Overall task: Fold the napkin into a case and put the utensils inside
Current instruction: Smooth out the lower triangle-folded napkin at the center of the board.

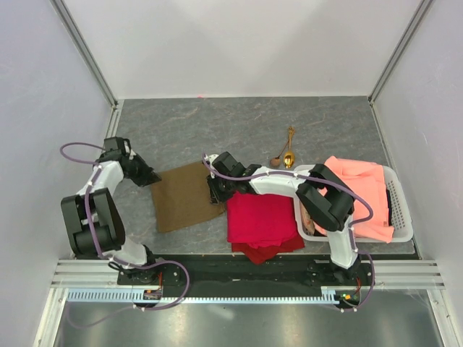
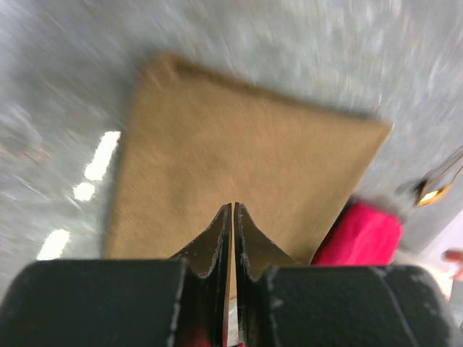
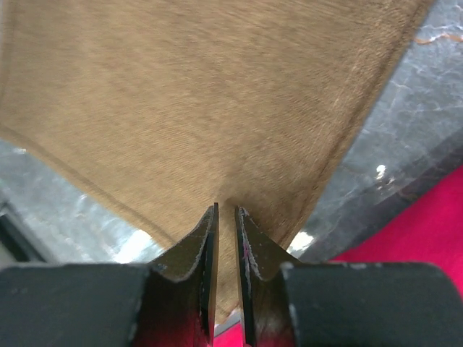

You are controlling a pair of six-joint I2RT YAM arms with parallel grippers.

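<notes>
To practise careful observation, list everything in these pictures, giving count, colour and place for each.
napkin: one, olive-brown, flat, left of centre
red cloths: two, bright red on darker red, right of the napkin
salmon-orange cloth: one, heaped in the basket
basket: one, white, right side
utensils: two, gold, beyond the red cloths
table: one, grey
left gripper: black, jaws shut above the napkin's left edge
right gripper: black, jaws slightly apart at its right edge

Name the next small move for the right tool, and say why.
Likely raise the right tool off the napkin: its jaws stand slightly parted at the napkin's right edge, the napkin lies flat on the table, and the left tool is shut above the opposite edge.
</notes>
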